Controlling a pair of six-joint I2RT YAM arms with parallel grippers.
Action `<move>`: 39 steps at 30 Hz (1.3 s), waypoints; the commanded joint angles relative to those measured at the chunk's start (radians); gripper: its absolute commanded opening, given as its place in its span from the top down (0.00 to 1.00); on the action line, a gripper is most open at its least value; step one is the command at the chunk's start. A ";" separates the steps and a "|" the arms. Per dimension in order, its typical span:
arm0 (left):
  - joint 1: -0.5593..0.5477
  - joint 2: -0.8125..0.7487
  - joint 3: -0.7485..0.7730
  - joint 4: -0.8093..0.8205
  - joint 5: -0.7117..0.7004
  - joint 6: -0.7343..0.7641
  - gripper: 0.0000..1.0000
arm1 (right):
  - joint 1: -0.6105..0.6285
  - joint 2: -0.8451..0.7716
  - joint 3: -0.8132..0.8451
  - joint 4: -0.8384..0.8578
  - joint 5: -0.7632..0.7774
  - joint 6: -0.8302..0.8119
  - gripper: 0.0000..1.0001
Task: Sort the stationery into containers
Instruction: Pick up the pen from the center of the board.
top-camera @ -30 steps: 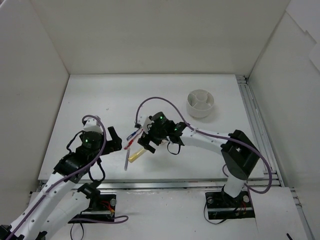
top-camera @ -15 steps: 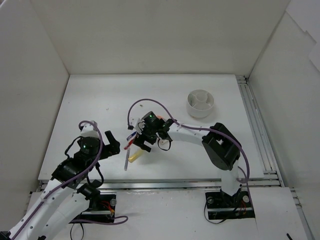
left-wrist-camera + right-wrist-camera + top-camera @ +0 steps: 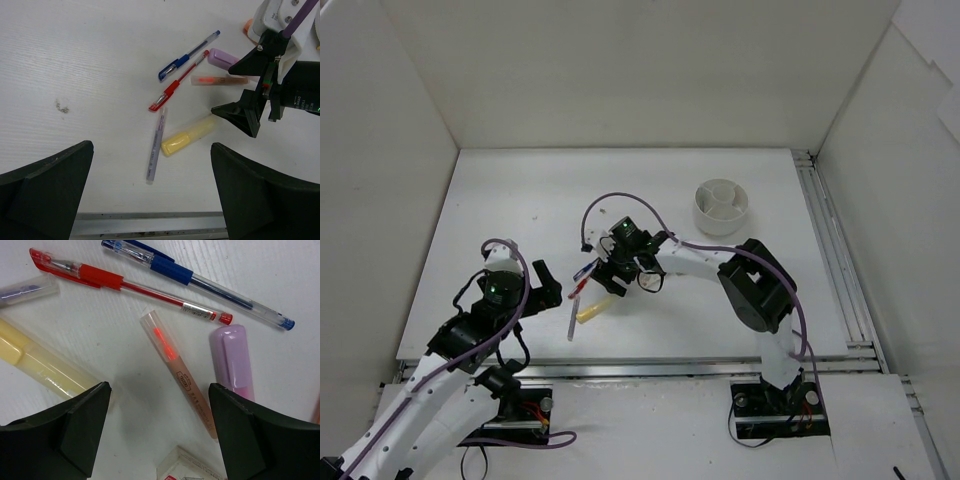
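Fingers [image 3: 60, 435] of the right gripper [image 3: 157, 395] stand wide apart and hold nothing as they hover low over the stationery pile, well apart from the white dish [image 3: 721, 226], on its near-left side. The left gripper [image 3: 152, 150], jaws also spread wide and empty, hangs farther from the dish, beyond the pile. No colour shows in the dish's compartments from above, so sorting appears not to have begun. Every visible piece lies loose on the table [image 3: 75, 60], none near the dish: the yellow marker [image 3: 42, 367], the lilac marker [image 3: 232, 360] and the tan marker [image 3: 182, 375] with its clear cap; then the blue pen [image 3: 195, 277], the red pen [image 3: 125, 285] and a clear pen [image 3: 156, 142]; last, a white eraser block [image 3: 185, 469] at the wrist view's lower edge. The tan marker lies between the right fingers, likely the first pick. All the carrying to the dish is yet to do.
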 commanded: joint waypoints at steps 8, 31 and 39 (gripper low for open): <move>0.008 0.009 0.005 0.056 -0.019 0.023 0.00 | 0.055 0.009 0.071 0.001 0.095 -0.021 0.32; 0.008 0.031 0.003 0.056 -0.025 0.014 0.00 | 0.087 -0.141 -0.019 0.142 0.139 -0.053 1.00; 0.008 0.046 -0.026 0.124 -0.019 0.040 0.00 | -0.089 -0.383 -0.245 0.614 0.188 0.137 1.00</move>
